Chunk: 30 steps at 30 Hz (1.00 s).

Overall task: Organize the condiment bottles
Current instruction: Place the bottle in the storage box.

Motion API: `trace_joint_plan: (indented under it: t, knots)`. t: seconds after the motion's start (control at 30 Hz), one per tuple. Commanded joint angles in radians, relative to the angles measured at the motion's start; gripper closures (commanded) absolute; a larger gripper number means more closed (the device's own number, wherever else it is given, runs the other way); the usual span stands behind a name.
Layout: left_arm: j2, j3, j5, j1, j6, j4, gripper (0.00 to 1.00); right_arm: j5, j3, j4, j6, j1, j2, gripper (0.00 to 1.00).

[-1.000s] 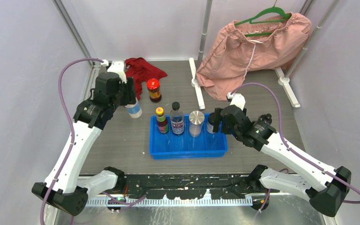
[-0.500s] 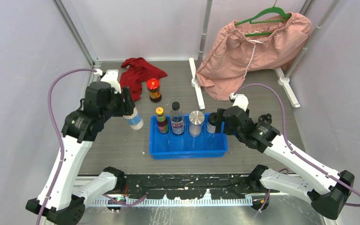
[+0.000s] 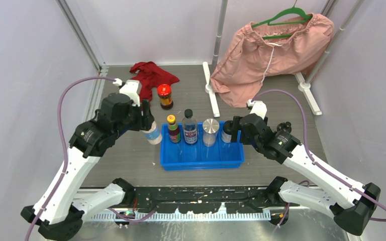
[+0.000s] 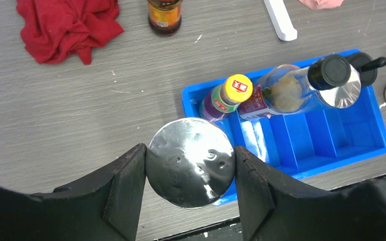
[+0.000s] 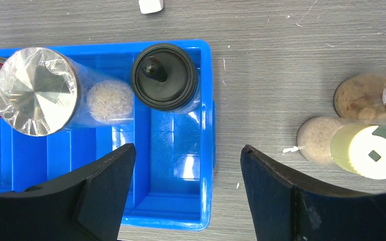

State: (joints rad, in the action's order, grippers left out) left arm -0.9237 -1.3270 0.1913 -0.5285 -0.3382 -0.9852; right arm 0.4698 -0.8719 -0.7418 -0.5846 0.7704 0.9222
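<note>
Left claw (image 4: 190,170): jaws clamped on either side of the silver-capped bottle (image 3: 154,136), pads (image 4: 130,173) flat against its upper body just under the cap. The bottle hangs upright just beside the left end of the blue tray (image 3: 201,164). I cannot tell whether its base is off the table. Right claw (image 5: 187,165): jaws spread wide and holding nothing, hovering over the tray's right end near the black-lidded bottle (image 5: 165,76). In the tray's back row there are also the yellow-capped bottle (image 4: 236,89), a black-capped clear bottle (image 3: 189,128) and a silver-lidded jar (image 5: 36,90). The front cells are bare. Out on the table are the red-capped jar (image 3: 165,95) and, right of the tray, two beige jars (image 5: 367,158). Handling judgement: the held bottle looks rigid, smooth-walled and light, with a glossy label, so it is likely slippery. A grip high on the shoulder leaves the base free to swing, so I would lower it slowly and vertically. The cells are narrow, and a clipped tray wall or neighbouring bottle could tip the row.
</note>
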Motion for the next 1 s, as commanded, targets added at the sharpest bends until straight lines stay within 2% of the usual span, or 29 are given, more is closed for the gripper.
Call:
trace_joint_plan:
  t: [0.0, 0.57, 0.97]
  knots:
    - [-0.028, -0.019, 0.107, -0.107, -0.036, 0.076, 0.44, 0.025, -0.029, -0.002, -0.015, -0.003, -0.025, 0.18]
    - [-0.166, -0.045, 0.394, -0.523, -0.108, 0.179, 0.43, 0.031, -0.029, -0.002, -0.003, -0.003, -0.027, 0.18]
    - [-0.284, -0.074, 0.521, -0.715, -0.172, 0.23, 0.43, 0.03, -0.033, -0.014, 0.006, -0.003, -0.029, 0.18]
